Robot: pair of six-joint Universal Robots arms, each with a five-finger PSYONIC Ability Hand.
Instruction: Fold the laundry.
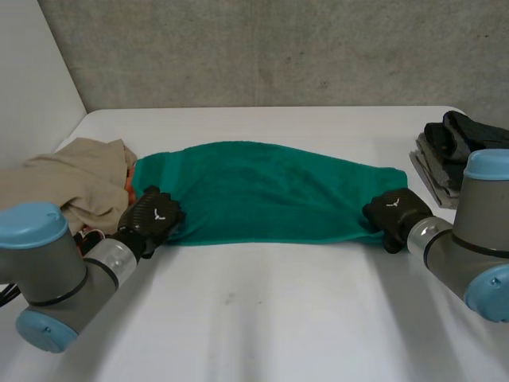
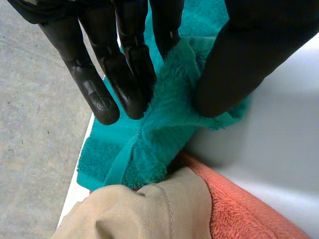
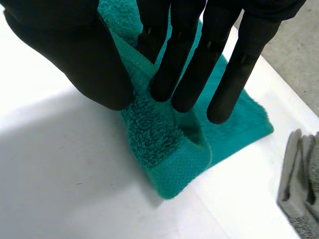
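Two hands (image 1: 155, 215) (image 1: 395, 208), seemingly at towel (image 1: 262, 187) corners.

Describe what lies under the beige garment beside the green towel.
An orange cloth peeks out from under the beige garment, and the end of the green towel lies beside its edge. How far the orange cloth reaches underneath is covered.

The black left hand (image 1: 155, 215) pinches the fluffy green towel (image 1: 262, 191) between thumb and fingers. The black right hand (image 1: 395, 209) does too.
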